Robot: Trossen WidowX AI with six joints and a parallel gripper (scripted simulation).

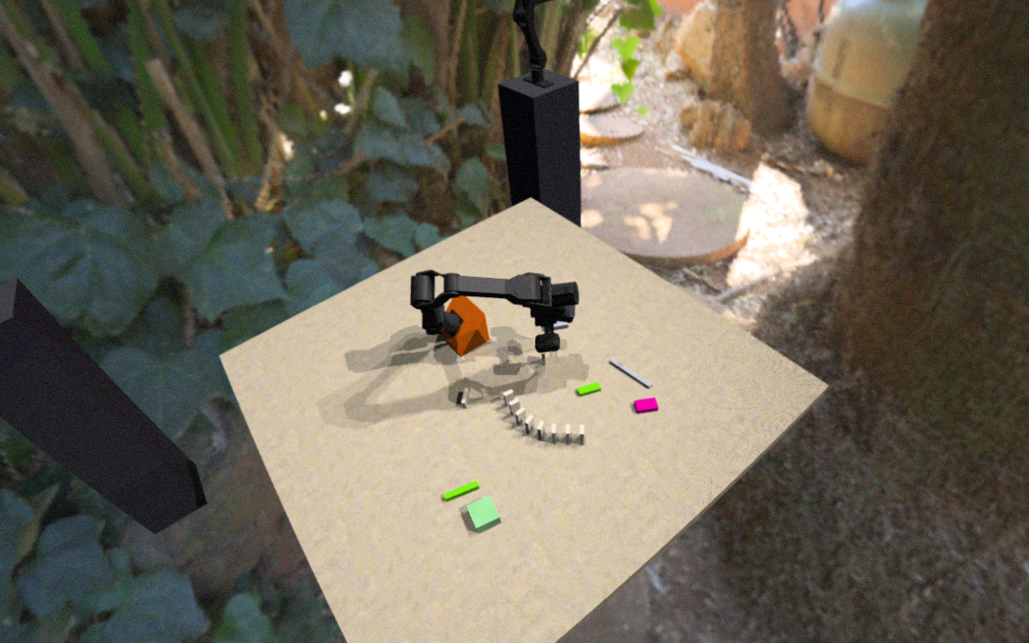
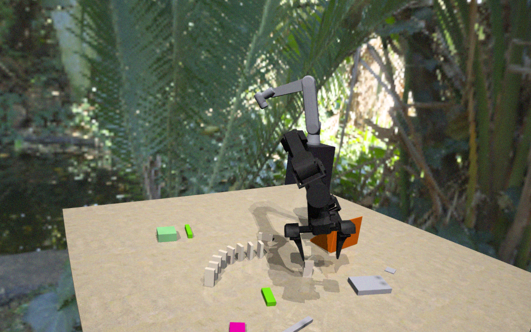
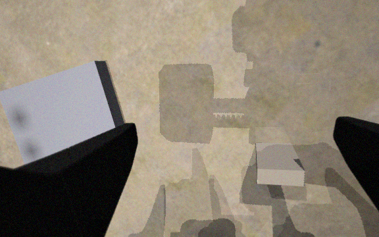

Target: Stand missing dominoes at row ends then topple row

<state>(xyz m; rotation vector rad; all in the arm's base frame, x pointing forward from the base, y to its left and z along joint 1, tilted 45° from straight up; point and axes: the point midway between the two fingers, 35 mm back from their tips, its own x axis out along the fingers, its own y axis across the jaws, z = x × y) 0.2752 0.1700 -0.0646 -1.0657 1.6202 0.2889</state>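
A curved row of several upright cream dominoes (image 1: 540, 429) (image 2: 230, 254) stands on the table. One loose domino (image 1: 463, 397) (image 2: 266, 237) lies beyond the row's far end in the exterior view. Another domino (image 2: 308, 268) (image 3: 279, 161) stands apart from the row and appears upright, partly in the arm's shadow. My gripper (image 2: 320, 258) (image 3: 231, 129) is wide open and empty, pointing down near this separate domino. In the wrist view the domino is below the line between the fingertips, closer to the right finger. The fingers are hard to make out in the top view.
An orange block (image 1: 466, 328) (image 2: 345, 239) is by the arm's base. A grey box (image 2: 369, 284) (image 3: 58, 112) lies beside the gripper. Green bars (image 1: 589, 389) (image 1: 461, 490), a magenta block (image 1: 645, 405), a grey stick (image 1: 630, 373) and a pale green block (image 1: 482, 513) surround the row.
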